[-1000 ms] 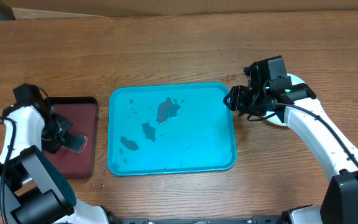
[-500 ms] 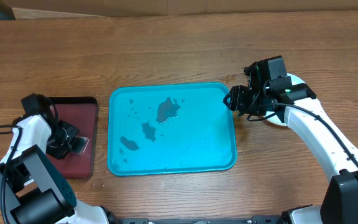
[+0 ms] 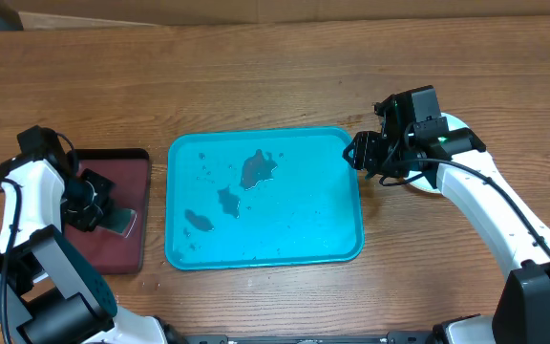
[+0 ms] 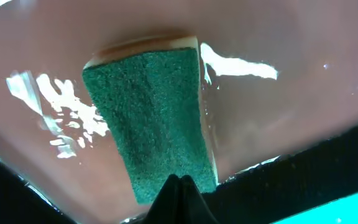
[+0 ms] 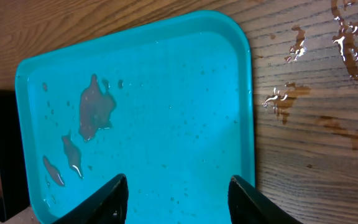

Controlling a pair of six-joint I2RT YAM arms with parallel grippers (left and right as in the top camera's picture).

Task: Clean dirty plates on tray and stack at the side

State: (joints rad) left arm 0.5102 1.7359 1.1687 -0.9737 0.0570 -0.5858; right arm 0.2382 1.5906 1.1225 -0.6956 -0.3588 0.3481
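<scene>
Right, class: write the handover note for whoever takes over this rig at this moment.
Left gripper: shut on the green sponge, over the wet maroon tray.
Right gripper: open and empty, by the turquoise tray's right rim.
Plates: one in view, partly under the right arm, so cleaning and stacking cannot be confirmed.
The turquoise tray holds brown puddles.
Left to do: check the plates are clean and stacked.

overhead top-down, far | wrists near, downward | overhead+right wrist share tray

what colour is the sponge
Dark green with a pale edge; the sponge shows best in the left wrist view.
</scene>
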